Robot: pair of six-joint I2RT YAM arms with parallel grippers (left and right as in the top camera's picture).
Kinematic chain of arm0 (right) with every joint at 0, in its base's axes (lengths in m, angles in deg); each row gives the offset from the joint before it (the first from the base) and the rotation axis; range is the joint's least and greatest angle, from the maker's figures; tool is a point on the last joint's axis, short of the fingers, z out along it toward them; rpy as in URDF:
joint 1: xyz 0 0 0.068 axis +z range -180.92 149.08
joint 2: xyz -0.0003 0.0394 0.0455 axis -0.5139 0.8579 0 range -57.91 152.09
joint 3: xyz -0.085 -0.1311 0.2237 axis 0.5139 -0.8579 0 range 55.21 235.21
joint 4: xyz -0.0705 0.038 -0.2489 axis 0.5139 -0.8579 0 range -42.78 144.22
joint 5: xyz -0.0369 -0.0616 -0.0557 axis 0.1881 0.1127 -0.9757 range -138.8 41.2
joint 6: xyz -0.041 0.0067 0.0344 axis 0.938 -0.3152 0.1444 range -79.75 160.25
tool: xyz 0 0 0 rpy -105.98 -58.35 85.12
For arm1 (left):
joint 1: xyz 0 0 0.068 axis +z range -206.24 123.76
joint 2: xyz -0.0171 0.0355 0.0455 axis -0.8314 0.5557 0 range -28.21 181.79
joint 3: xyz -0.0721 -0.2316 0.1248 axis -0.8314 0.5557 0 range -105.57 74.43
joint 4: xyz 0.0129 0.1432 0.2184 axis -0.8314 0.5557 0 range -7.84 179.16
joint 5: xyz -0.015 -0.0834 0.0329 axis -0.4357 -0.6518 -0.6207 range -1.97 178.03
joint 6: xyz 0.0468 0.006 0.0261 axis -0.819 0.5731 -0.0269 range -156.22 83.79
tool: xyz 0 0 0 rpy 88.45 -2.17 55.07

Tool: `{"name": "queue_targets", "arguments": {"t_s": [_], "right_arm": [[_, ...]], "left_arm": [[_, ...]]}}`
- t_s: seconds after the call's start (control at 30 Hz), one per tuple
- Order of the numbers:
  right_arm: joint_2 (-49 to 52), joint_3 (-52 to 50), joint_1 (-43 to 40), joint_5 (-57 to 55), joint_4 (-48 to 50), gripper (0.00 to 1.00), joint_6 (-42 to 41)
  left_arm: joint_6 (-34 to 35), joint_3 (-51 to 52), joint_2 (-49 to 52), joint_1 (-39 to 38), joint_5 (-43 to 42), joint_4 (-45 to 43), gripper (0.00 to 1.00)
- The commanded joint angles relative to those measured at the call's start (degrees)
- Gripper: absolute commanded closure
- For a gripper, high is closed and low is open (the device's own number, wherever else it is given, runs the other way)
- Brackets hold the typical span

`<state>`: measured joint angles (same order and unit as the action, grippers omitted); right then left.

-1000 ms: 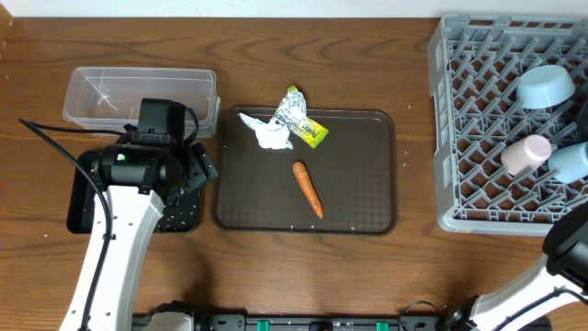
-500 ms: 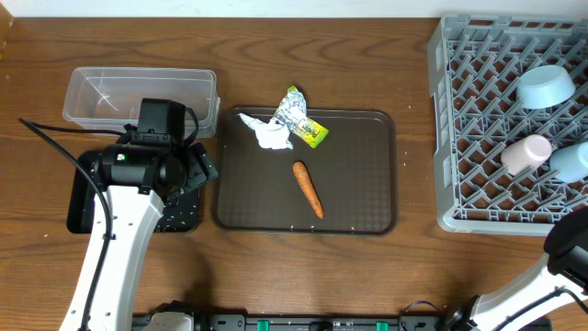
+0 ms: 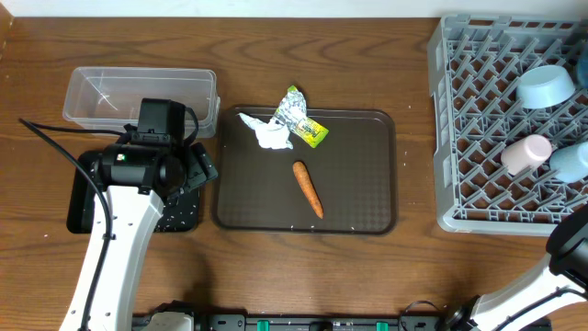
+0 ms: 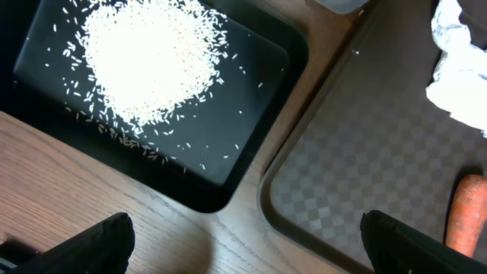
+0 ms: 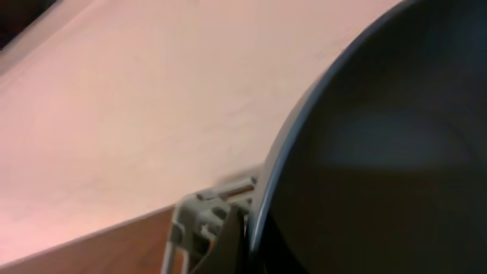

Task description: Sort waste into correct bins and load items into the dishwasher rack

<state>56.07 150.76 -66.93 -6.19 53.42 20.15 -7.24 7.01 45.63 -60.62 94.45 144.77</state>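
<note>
My left gripper hangs open over the near right corner of the black bin, its fingers wide apart and empty. White rice lies heaped in that black bin. The clear bin stands behind it. The tissue, foil wrapper and carrot lie on the brown tray. The rack holds a light-blue bowl and a pale pink cup. My right gripper is shut on the rim of a blue bowl, beside a grey rack corner.
Only a bit of the right arm shows at the lower right edge of the overhead view. A second pale blue item stands in the rack next to the cup. The left arm's cable trails over the table's left side.
</note>
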Motion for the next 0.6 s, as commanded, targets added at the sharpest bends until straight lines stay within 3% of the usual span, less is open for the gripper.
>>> {"name": "queue_targets", "arguments": {"t_s": [0.0, 0.2, 0.57], "right_arm": [[-0.3, -5.3, -0.9, 3.1, 7.5, 0.99, -10.3], [-0.3, -13.4, -2.3, 7.8, 25.5, 0.99, -18.6], [-0.3, -16.7, -5.9, 10.1, 26.4, 0.99, -24.5]], "left_arm": [[0.9, 0.0, 0.2, 0.2, 0.5, 0.1, 0.02], [0.9, 0.0, 0.2, 0.2, 0.5, 0.1, 0.02], [0.9, 0.0, 0.2, 0.2, 0.5, 0.2, 0.02]]}}
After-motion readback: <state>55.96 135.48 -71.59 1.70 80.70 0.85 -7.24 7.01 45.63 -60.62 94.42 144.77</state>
